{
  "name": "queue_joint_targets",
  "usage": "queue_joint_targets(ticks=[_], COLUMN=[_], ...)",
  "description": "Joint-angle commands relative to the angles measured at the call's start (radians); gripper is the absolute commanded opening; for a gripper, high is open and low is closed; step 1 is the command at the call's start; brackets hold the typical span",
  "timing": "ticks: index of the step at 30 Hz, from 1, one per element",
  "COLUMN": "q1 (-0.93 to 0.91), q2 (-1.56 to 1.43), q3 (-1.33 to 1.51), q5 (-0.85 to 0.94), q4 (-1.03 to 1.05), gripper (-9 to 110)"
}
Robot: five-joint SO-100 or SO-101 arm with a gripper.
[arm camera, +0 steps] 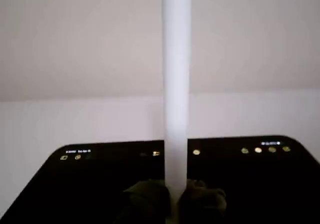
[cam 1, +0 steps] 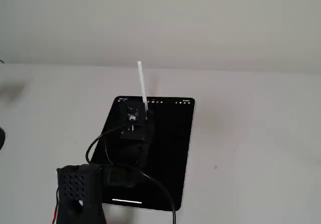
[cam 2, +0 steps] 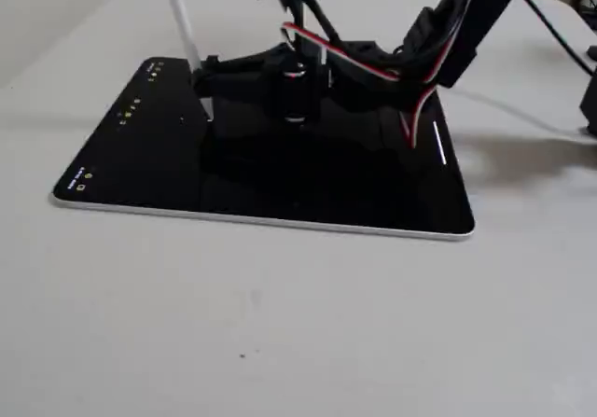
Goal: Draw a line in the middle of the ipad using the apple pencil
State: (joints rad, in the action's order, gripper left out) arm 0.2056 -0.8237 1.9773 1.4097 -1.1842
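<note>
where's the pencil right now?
The apple pencil is held upright in the gripper over the ipad, near the toolbar end; in a fixed view that is the screen's top, left of center.

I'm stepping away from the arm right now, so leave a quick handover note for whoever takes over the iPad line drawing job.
Gripper: shut on the Apple Pencil, held near upright, its tip down by the iPad near the toolbar end; actual contact can't be confirmed.
iPad: flat on the white table, screen dark.
Done: pencil picked up and brought over the screen.
Left: no drawn line across the middle is visible yet; draw it.
</note>
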Motion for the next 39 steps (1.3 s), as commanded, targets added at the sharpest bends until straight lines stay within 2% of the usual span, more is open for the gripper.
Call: queue_joint_targets(ticks=[1, 39], q1=[0.003, 0.014], q2=[-0.055, -0.124], q3=[0.054, 0.632], q5=[0.011, 0.0], q4=[-0.044, -0.479], gripper=[0, 0])
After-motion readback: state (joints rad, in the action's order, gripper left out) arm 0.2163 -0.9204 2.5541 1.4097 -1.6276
